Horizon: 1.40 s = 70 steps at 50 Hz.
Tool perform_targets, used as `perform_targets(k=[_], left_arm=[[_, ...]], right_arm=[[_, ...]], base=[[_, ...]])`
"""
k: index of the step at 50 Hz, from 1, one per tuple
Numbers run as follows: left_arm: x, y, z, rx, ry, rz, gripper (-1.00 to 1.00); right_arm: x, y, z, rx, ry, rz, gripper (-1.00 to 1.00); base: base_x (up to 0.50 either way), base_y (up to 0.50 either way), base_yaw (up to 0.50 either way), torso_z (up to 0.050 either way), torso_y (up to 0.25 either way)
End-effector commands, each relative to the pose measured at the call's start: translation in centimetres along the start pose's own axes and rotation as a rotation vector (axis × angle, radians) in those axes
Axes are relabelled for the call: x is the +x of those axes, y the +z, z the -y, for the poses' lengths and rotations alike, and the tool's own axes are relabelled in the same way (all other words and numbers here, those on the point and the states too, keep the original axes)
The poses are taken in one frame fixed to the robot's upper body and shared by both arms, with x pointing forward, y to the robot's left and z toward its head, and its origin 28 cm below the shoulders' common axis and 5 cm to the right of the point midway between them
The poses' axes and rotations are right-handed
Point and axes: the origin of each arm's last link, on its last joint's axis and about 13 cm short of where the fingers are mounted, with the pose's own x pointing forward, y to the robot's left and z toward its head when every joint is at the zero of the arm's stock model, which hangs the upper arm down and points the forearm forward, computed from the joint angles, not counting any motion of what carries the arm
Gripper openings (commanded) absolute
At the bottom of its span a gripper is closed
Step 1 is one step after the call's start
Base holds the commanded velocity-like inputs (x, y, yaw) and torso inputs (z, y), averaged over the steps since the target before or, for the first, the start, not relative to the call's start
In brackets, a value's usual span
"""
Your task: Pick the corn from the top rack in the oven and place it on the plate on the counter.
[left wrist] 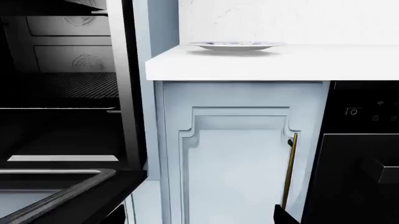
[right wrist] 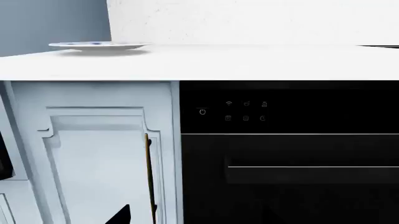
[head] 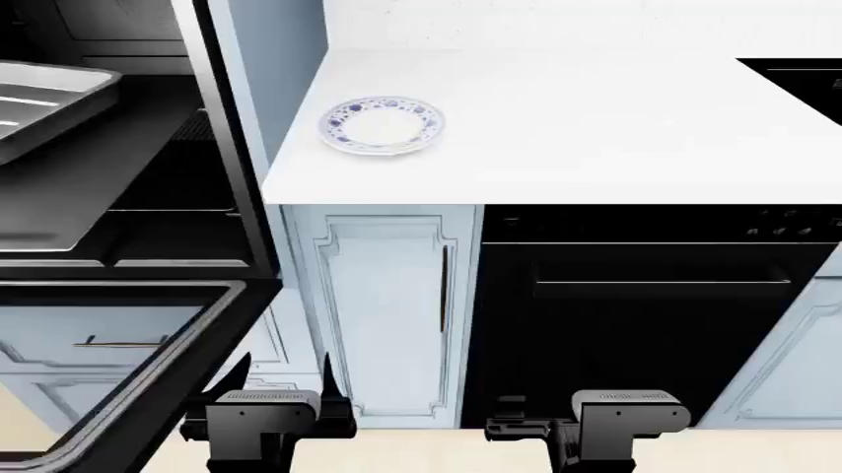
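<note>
2 hands [head: 280, 399] [head: 559, 419] low, aperture unclear; round floral-rimmed plate [head: 382, 125] on smooth white counter [head: 579, 128].

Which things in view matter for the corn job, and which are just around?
Job: plate, counter, grey baking tray, oven with its door open. Corn not visible in any view.

Around: black under-counter appliance, pale blue cabinet door.
</note>
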Motion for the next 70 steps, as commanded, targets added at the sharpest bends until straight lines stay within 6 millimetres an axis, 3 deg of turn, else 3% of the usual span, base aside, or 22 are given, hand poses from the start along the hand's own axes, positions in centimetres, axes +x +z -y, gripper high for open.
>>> perform_targets(k=[1,16,20,25,31,36,45,52,60,70], left_arm=[[0.0,0.1,-0.1,-0.007,0.005,0.002,1.00],[0.1,0.1,0.1,-0.022,-0.015,0.000,1.00],[0.1,0.6,0.1,-0.083,-0.020,-0.024,1.00],[0.6,6.4,-0.1,-0.081,-0.018,0.096,1.00],[1.3,13.4,0.6,-0.080,-0.083,0.248,1.00],[0.5,16.6,1.1,-0.110,-0.112,0.333,1.00],[-0.5,20.4,0.7,-0.115,-0.093,0.469,1.00],[-1.5,22.1,0.7,-0.117,-0.074,0.570,1.00],[-1.6,22.0,0.8,-0.107,-0.071,0.582,1.00],[-1.7,21.9,0.8,-0.121,-0.077,0.584,1.00]], right_arm=[[0.1,0.1,0.0,0.004,-0.006,-0.002,1.00],[0.2,-0.2,-0.1,-0.015,-0.015,-0.007,1.00],[0.2,0.6,-0.2,-0.033,-0.023,0.000,1.00],[0.3,4.7,-0.3,-0.067,-0.044,0.064,1.00],[0.5,12.2,0.2,-0.034,-0.061,0.184,1.00],[0.3,16.5,0.4,-0.046,-0.059,0.270,1.00],[-0.7,19.8,0.1,-0.031,-0.015,0.351,1.00],[-1.4,22.1,0.2,-0.010,0.010,0.437,1.00],[-1.6,22.1,0.1,-0.007,0.028,0.423,1.00],[-1.8,22.0,0.1,-0.017,0.036,0.431,1.00]], base=[[0.00,0.00,0.00,0.000,0.000],[0.00,0.00,0.00,0.000,0.000],[0.00,0.00,0.00,0.000,0.000],[0.00,0.00,0.00,0.000,0.000],[0.00,0.00,0.00,0.000,0.000],[0.00,0.00,0.00,0.000,0.000],[0.00,0.00,0.00,0.000,0.000],[0.00,0.00,0.00,0.000,0.000],[0.00,0.01,0.00,0.000,0.000],[0.00,0.50,0.00,0.000,0.000]])
